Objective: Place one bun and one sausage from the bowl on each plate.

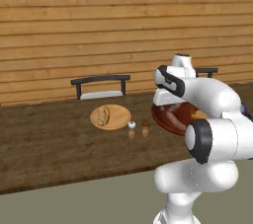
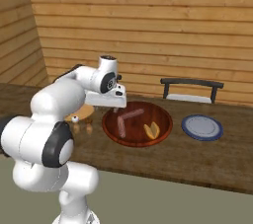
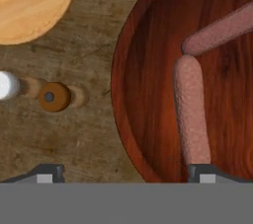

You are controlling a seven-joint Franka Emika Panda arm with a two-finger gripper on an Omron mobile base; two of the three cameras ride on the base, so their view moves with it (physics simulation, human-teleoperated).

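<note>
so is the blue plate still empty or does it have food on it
Empty. The blue-grey plate shows a bare surface in the right base view, while a bun lies on the tan plate.

A rendered home dining spot: a dark wooden table against a plank-clad wall, 2 chairs tucked behind it, plates and small shakers laid out.

We see a glossy reddish wood-grain bowl, matt rough-skinned sausages, a pale wooden plate, a dull worn wooden desk, a smooth blue-grey plate.
</note>
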